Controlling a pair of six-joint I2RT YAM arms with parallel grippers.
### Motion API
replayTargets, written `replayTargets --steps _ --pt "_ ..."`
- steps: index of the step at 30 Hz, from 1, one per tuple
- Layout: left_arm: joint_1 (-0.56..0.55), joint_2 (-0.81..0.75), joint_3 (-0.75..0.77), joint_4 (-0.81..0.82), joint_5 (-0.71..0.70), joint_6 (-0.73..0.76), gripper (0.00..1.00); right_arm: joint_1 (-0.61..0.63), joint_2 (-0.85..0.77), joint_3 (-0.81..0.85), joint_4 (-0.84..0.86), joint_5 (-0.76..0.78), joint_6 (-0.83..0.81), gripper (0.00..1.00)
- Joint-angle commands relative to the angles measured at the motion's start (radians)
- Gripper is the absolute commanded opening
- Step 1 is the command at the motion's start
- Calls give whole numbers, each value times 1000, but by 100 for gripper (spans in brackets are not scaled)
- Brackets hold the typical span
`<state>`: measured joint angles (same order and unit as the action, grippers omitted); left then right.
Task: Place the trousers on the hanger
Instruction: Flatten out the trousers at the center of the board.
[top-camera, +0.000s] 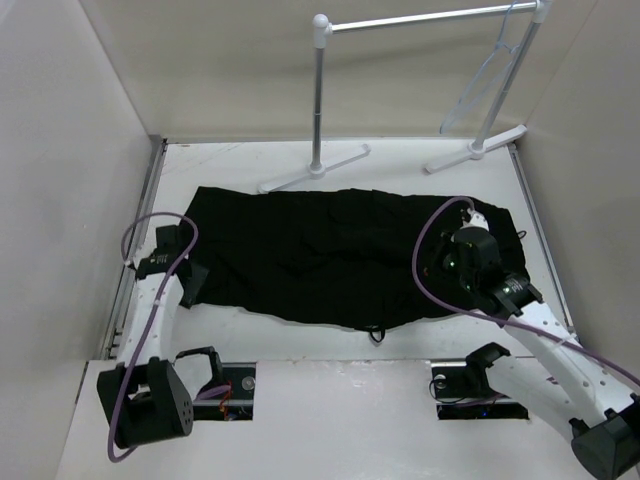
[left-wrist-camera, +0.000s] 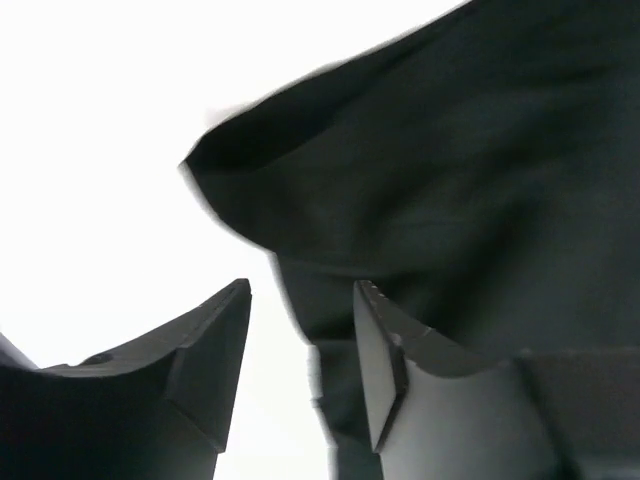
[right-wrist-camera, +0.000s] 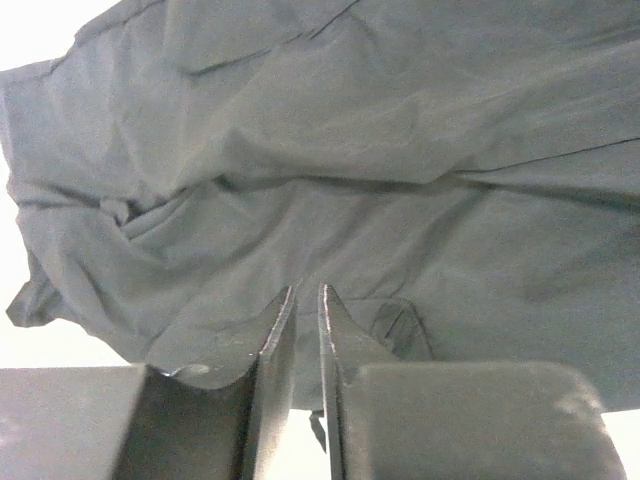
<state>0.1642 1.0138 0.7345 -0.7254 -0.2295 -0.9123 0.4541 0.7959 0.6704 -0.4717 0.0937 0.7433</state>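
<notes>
The black trousers (top-camera: 330, 250) lie spread flat across the middle of the table. The pale hanger (top-camera: 487, 80) hangs from the right end of the rack's bar, far from both arms. My left gripper (top-camera: 190, 283) is open at the trousers' left end. In the left wrist view (left-wrist-camera: 300, 310) the fabric edge (left-wrist-camera: 480, 150) runs between its jaws, touching neither. My right gripper (top-camera: 447, 262) is well above the trousers' right part. In the right wrist view (right-wrist-camera: 306, 295) its jaws stand almost closed with a thin gap, tips clear of the fabric (right-wrist-camera: 350, 130), which is not lifted.
A white tubular garment rack (top-camera: 320, 100) with flat feet (top-camera: 315, 170) stands at the back of the table. Pale walls enclose the left, back and right sides. A small drawstring loop (top-camera: 377, 333) pokes out at the trousers' near edge.
</notes>
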Motion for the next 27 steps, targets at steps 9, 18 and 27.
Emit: replayTargets --steps 9,18,27 --pt "51 206 -141 222 85 -39 43 44 26 9 44 -63 -33 30" --pt "221 8 -159 109 1 -77 2 30 26 -18 41 -46 -16 56" --pt "240 -106 -72 -226 -166 -112 19 -94 6 -42 -36 1 25 75"
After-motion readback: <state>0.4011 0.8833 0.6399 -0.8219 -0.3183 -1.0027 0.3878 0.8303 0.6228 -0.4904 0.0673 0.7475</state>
